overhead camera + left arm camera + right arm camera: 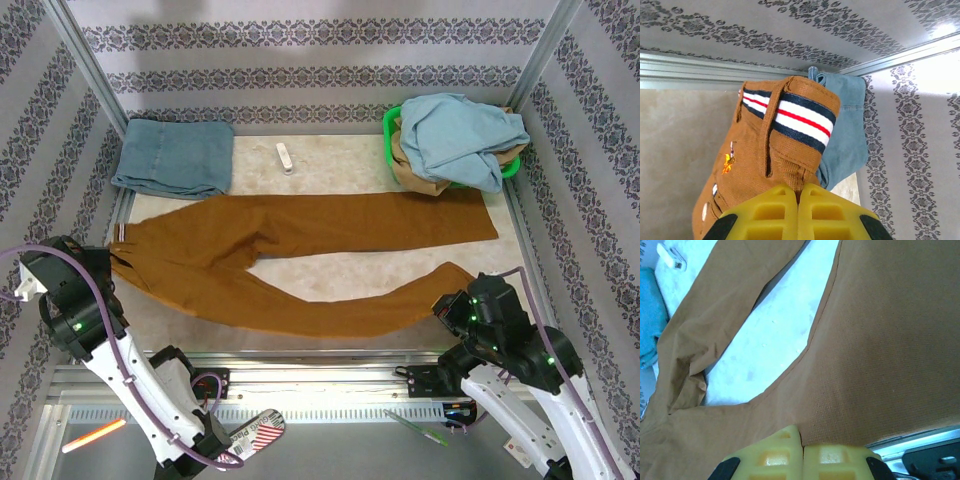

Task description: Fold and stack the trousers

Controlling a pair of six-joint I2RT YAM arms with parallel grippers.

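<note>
Trousers spread flat; left tool clamped on waistband, right tool clamped on leg.

A lab test cell: grey damask-striped wallpaper panels framed by bare aluminium posts enclose a pale marbled tabletop, with a slotted metal rail along the bottom.
</note>
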